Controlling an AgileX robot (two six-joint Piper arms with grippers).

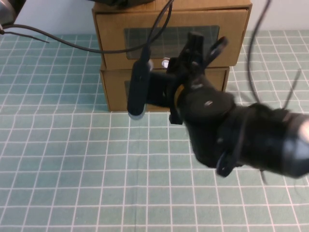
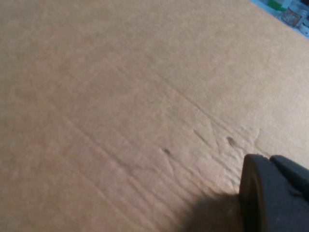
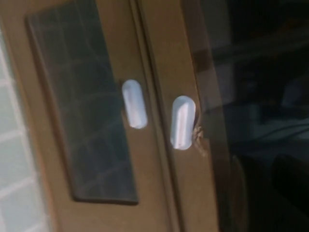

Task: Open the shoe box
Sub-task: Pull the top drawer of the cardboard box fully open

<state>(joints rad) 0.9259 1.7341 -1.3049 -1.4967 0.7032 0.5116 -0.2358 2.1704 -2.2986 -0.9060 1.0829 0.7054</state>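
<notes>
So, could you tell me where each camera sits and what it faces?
High view: raised on the robot's side, angled down at the mat and two stacked shoe boxes; right arm shows, right gripper at the box fronts.
Left wrist view: on the left arm, close over bare cardboard; left gripper edges in.
Right wrist view: on the right arm, facing a box window and two white ovals; no gripper clearly visible.
Shared: high and right wrist views both show a box window.

count | shoe boxes (image 1: 116, 41) — 2 | white tabs (image 3: 134, 104) — 2

green gridded mat (image 1: 72, 169) underneath
</notes>
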